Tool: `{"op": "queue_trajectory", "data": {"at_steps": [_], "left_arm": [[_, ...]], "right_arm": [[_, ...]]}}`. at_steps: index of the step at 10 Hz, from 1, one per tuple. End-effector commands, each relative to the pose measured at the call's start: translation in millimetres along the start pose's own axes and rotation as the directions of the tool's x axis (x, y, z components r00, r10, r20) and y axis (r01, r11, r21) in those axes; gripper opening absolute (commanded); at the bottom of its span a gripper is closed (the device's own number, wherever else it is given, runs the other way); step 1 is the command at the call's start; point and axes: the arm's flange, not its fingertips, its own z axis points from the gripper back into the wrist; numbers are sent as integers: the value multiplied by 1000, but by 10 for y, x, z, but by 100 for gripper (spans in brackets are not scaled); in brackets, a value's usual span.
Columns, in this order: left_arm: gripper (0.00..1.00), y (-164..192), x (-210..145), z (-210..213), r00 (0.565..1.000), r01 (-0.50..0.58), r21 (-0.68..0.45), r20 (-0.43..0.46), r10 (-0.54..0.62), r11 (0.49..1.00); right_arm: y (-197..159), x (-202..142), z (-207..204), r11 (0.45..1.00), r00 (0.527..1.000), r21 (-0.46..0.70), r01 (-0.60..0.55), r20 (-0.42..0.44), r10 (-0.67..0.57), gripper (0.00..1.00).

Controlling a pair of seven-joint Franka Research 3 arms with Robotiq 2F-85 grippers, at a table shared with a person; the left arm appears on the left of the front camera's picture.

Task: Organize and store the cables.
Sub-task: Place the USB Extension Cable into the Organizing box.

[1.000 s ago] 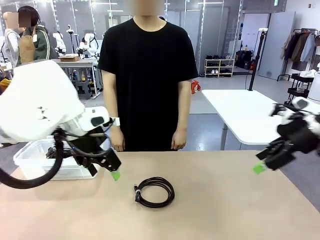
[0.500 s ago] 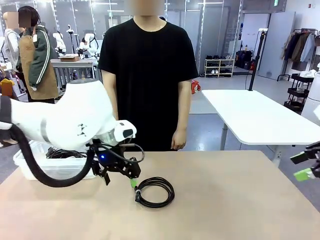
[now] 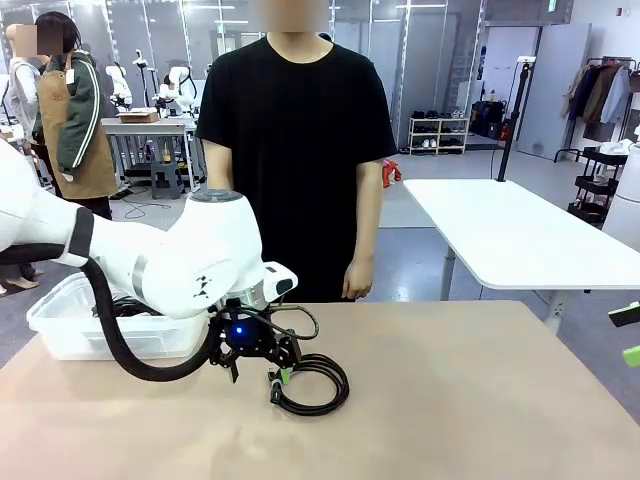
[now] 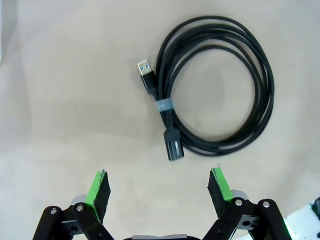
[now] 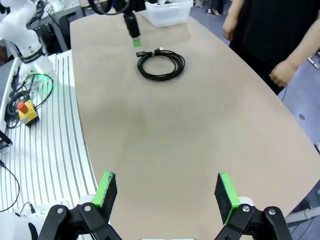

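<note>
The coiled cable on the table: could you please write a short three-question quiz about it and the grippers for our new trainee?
1. True or false: the left gripper is shut on the coiled cable.
2. Which container stands at the robot's left end of the table? A) clear plastic bin B) cardboard box C) metal tray
3. Fill in: a pale ____ binds the cable's strands near its plug ends.

Key
1. False: its jaws stand open just short of the coil, touching nothing.
2. A, the clear plastic bin, with dark cords inside.
3. Tie: the pale tie sits between the two plugs.
</note>
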Motion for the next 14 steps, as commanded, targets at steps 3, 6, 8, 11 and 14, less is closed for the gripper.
{"op": "queue_trajectory", "data": {"at_steps": [3, 6, 8, 11, 14], "left_arm": [[100, -139, 201, -268, 994, -90, 44, 61, 88, 995], [100, -179, 248, -357, 986, -151, 65, 87, 145, 986], [100, -171, 264, -415, 977, -200, 91, 90, 192, 976], [100, -204, 346, -528, 963, -256, 62, 101, 249, 965], [100, -186, 370, -584, 960, -269, 79, 103, 260, 960]], "right_arm": [[-15, -5, 23, 1000, 1000, -15, 18, -1, -18, 100], [-15, -5, 23, 1000, 1000, -15, 18, -1, -18, 100], [-15, -5, 23, 1000, 1000, -15, 18, -1, -18, 100], [-15, -5, 23, 1000, 1000, -15, 18, -1, -18, 100], [-15, -5, 23, 1000, 1000, -15, 18, -1, -18, 100]]}}
